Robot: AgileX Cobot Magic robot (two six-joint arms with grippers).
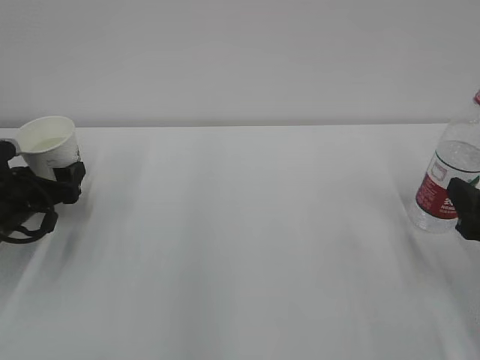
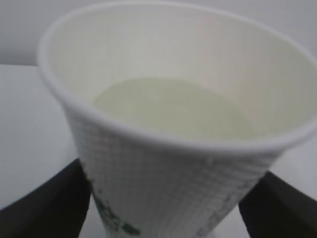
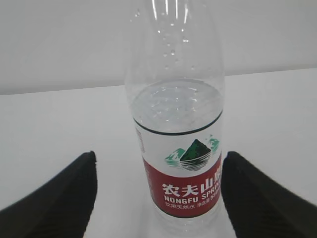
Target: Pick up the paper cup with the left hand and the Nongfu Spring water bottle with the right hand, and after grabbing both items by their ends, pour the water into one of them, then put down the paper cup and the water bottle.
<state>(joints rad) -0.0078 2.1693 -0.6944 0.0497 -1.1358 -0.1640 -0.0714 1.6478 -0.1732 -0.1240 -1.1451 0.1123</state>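
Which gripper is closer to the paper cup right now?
Left. The left gripper straddles the paper cup at the table's left edge; the right gripper is far across the table, at the bottle.

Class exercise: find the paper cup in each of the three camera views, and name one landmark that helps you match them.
Exterior view: paper cup at the far left edge, tilted.
Left wrist view: fills the frame, water inside.
Right wrist view: not in it.
Shared landmark: the white table, in all three.

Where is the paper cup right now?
The paper cup stands at the far left of the exterior view, on the table, between the left gripper's fingers.
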